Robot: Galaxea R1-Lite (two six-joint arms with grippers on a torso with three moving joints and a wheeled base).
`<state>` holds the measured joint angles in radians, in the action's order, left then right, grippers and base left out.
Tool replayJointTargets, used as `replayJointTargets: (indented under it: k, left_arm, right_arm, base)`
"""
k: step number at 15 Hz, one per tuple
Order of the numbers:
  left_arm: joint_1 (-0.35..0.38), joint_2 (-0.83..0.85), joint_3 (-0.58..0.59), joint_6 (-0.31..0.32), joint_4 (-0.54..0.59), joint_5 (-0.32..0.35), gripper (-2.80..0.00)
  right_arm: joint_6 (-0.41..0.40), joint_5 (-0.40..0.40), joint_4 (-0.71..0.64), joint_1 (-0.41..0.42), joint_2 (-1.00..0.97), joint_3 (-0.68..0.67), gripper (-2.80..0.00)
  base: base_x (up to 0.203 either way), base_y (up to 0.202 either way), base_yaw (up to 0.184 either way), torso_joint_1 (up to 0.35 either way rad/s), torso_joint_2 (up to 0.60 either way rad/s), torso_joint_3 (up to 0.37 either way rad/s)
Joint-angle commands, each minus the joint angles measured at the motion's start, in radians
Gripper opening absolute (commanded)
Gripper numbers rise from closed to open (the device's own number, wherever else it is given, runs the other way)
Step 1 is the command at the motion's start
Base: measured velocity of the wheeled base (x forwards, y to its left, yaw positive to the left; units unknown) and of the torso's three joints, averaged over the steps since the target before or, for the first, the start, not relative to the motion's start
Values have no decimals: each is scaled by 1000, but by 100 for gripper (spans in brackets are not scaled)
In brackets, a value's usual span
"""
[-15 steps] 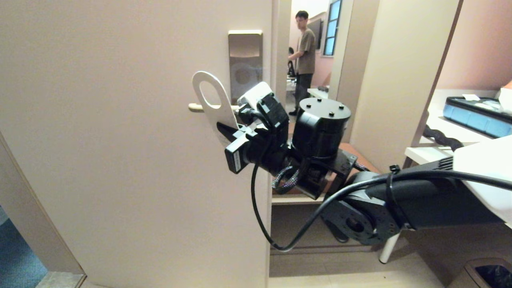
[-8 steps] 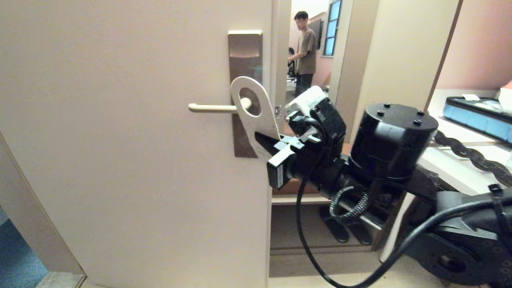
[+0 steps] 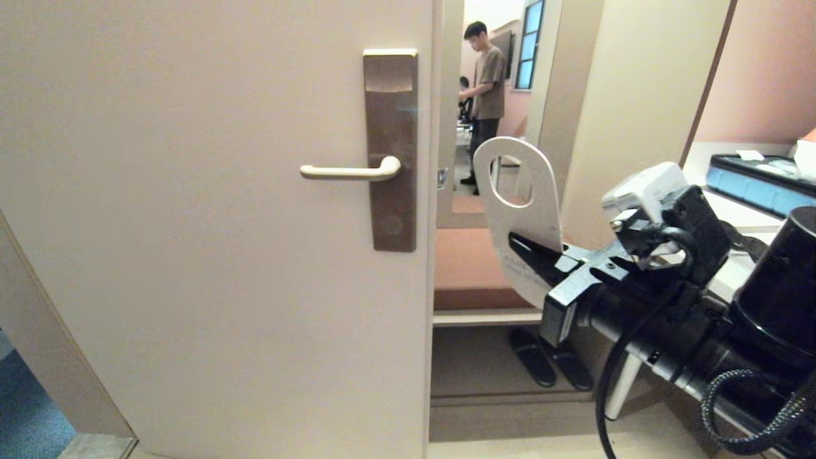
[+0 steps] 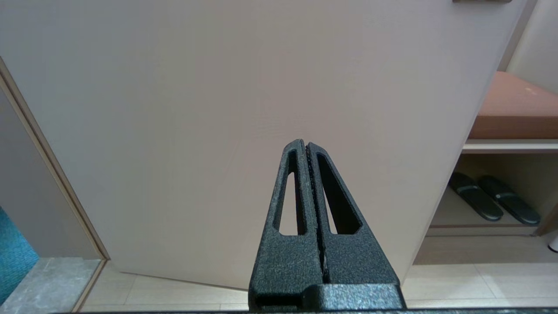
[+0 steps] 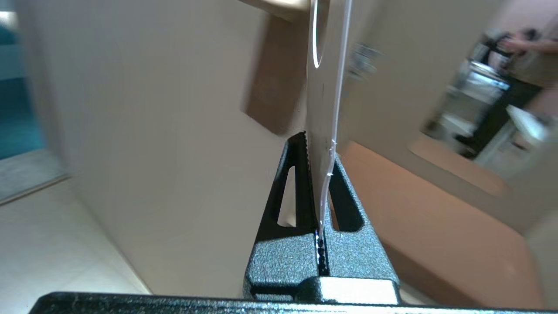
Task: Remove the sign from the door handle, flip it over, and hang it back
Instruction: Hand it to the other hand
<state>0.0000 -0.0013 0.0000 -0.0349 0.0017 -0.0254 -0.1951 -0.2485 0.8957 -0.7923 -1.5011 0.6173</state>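
While our right claw (image 3: pixel 532 252) is pinched tight on the bottom end of the sign (image 3: pixel 519 220), we hold the card up in the air with its white face toward us and its oval hole on top. In the head view the sign sits at about three o'clock from the door handle (image 3: pixel 350 171), well apart from it, out past the edge of the door (image 3: pixel 210 223). The handle is bare now.

We think the step in hand is the flip. To do it well, we should roll the wrist in open air, well away from the door, so the card does not bump the wood. We should keep our pinch low on the card, so the hole stays free for the handle. The card is thin and may bend, so we should turn gently.

Our left claw (image 4: pixel 307 150) is closed on nothing and points at the lower part of the door.

Around us, the brown lock plate (image 3: pixel 391 150) stands behind the handle. A bench (image 3: pixel 472 268) is at about six o'clock from the sign, with slippers (image 3: pixel 551 366) under it. A person (image 3: pixel 484 95) stands far off, at about twelve o'clock from the sign, not in our way.
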Motion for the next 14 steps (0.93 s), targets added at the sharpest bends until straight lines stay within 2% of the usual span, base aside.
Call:
replayJointTargets:
  k: [1, 4, 6, 11, 14]
  left_arm:
    - [0, 1, 0, 0, 0, -1, -280]
    - [0, 1, 0, 0, 0, -1, -280]
    - [0, 1, 0, 0, 0, -1, -280]
    - [0, 1, 0, 0, 0, -1, -280]
    - [0, 1, 0, 0, 0, -1, -280]
  right_arm:
    - [-1, -3, 5, 17, 64, -58, -280]
    - [-1, -3, 5, 21, 81, -96, -280]
    - [-1, -3, 4, 57, 81, -105, -280]
    - [-7, -3, 3, 210, 116, -160, -280]
    - [-24, -4, 0, 347, 197, -281, -280]
  base:
    - [0, 0, 0, 0, 0, 0]
    - [0, 0, 0, 0, 0, 0]
    - [0, 0, 0, 0, 0, 0]
    - [0, 0, 0, 0, 0, 0]
    - [0, 0, 0, 0, 0, 0]
